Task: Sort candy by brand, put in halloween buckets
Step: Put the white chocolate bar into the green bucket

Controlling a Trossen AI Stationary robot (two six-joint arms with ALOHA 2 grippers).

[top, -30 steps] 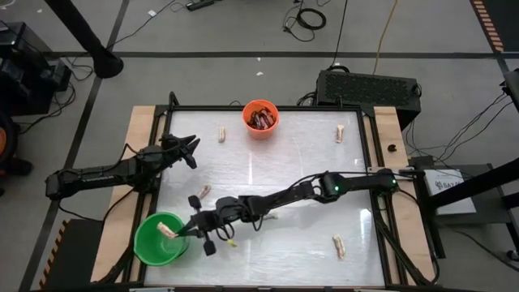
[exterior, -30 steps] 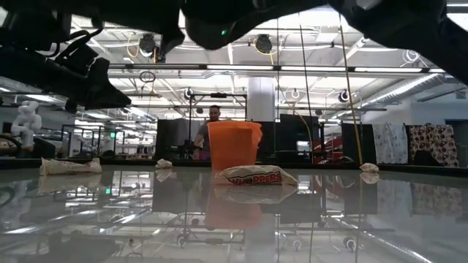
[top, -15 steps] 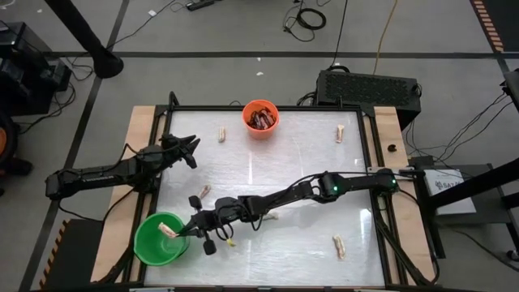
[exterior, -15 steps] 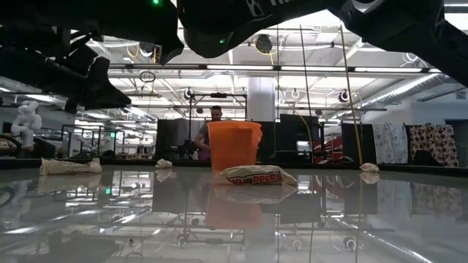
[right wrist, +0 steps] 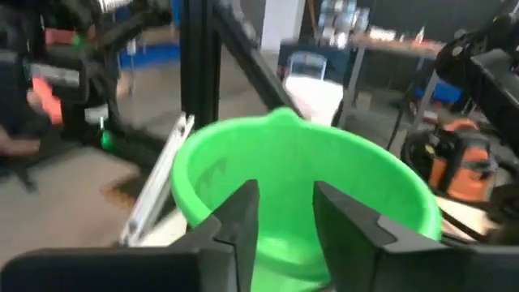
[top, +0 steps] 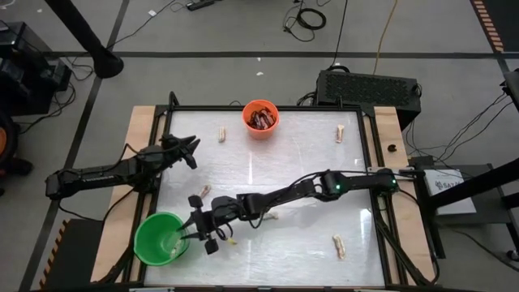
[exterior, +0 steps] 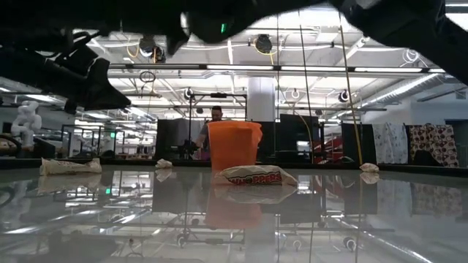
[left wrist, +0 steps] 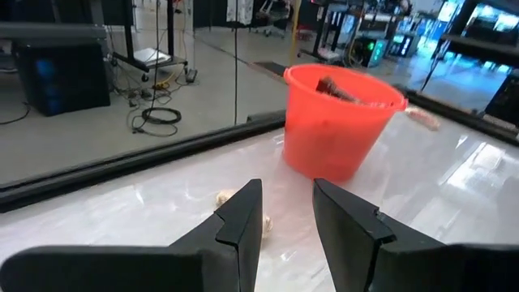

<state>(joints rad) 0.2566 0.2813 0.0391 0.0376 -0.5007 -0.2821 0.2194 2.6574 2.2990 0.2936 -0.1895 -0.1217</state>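
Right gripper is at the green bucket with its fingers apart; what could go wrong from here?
1. The right gripper sits at the rim of the green bucket; pulling back could nudge or tip it.
2. The right arm stretches well above the table over a cream candy; a low sweep might knock it away.
3. Another cream candy lies close to that wrist and could be dragged.

Right arm stretches diagonally across the table, its right gripper (top: 188, 234) raised at the near-left corner, fingers (right wrist: 235, 212) parted, empty; left gripper (top: 192, 151) hovers mid-left, fingers (left wrist: 243, 212) slightly apart.
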